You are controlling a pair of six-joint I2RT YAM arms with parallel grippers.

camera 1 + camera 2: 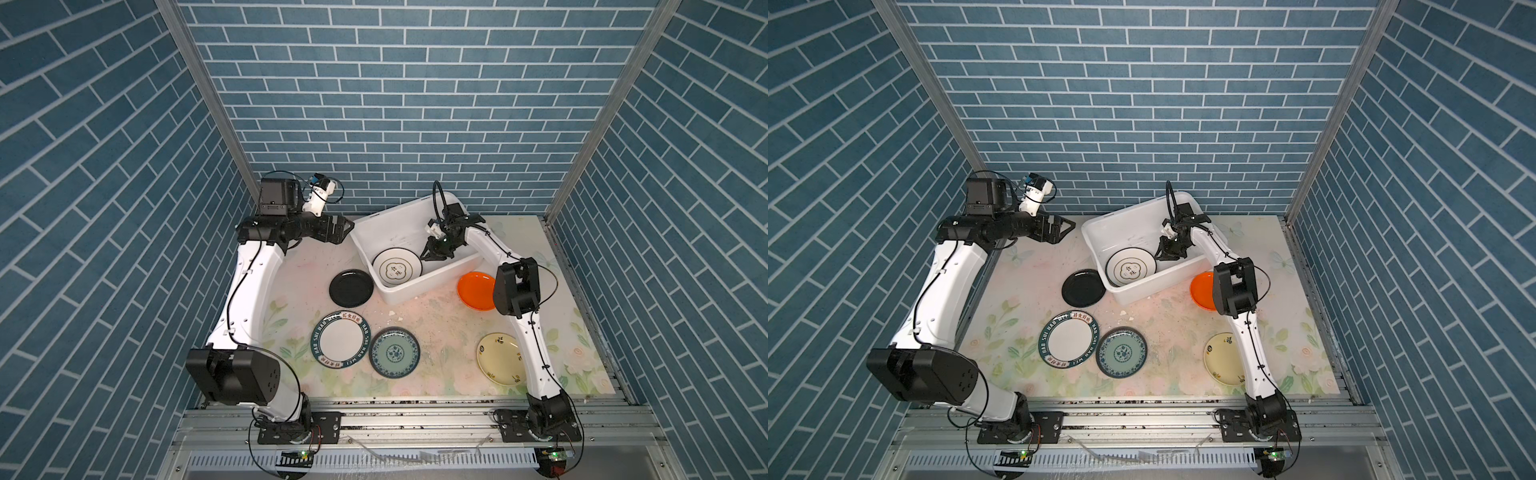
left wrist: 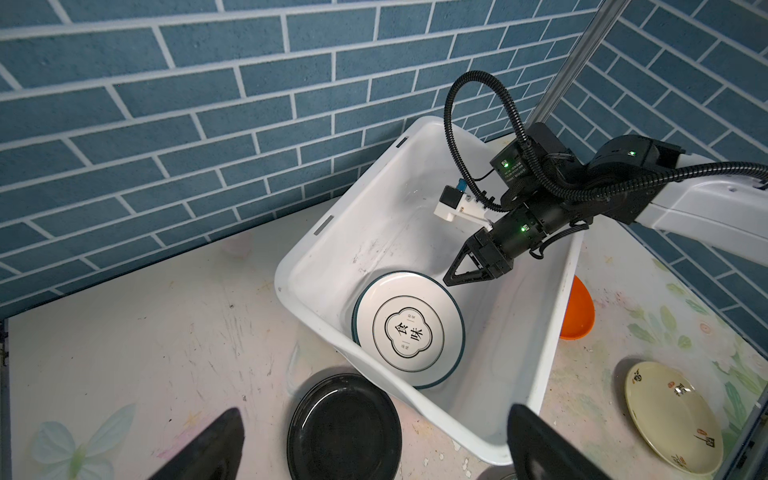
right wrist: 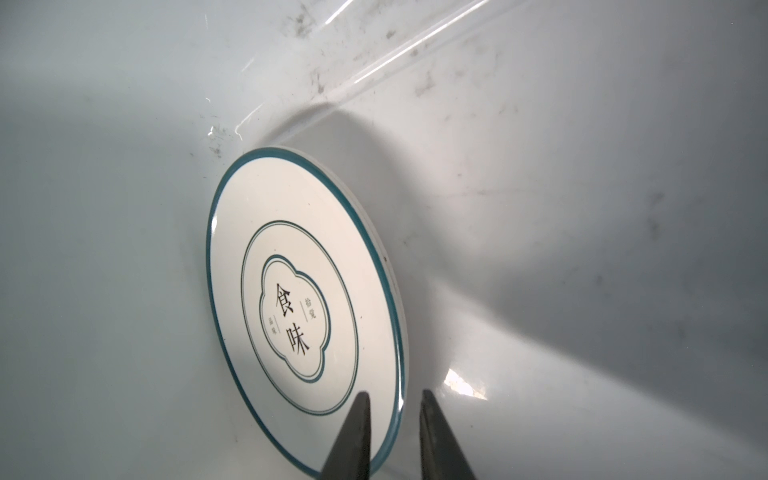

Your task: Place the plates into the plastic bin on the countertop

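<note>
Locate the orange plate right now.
In both top views the orange plate lies on the countertop right of centre, just outside the plastic bin, partly behind the right arm.

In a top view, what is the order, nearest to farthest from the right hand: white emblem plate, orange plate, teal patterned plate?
1. White emblem plate, in the plastic bin beside the right hand.
2. Orange plate, on the countertop just outside the bin.
3. Teal patterned plate, toward the countertop's front edge.
</note>
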